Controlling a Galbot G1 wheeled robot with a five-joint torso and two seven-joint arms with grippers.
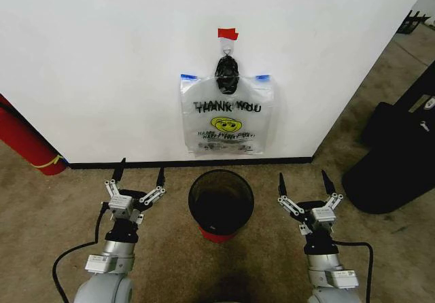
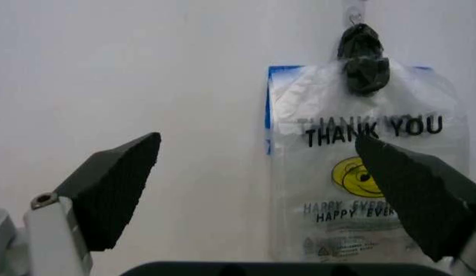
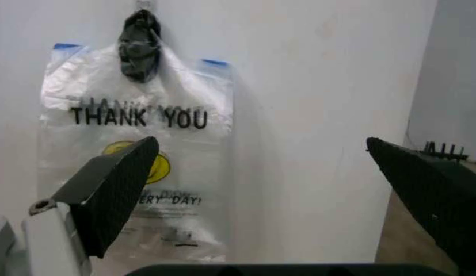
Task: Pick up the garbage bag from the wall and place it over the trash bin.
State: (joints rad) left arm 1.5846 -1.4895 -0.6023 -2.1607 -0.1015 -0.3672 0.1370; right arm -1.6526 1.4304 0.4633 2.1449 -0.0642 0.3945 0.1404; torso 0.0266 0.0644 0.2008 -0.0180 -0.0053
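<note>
The garbage bag, thin whitish plastic with blue strips, black "THANK YOU" lettering and a yellow smiley, hangs flat on the white wall from a hook under a bit of red tape. A black bunched lump hangs over its top. Directly below stands the trash bin, round black mesh with a red base. My left gripper is open, raised and to the bin's left. My right gripper is open, to the bin's right. Both wrist views face the bag between open fingers.
A large black bag-like case leans at the right. A red cylinder leans on the wall at the far left. A black baseboard runs along the wall's foot. The brownish floor lies open around the bin.
</note>
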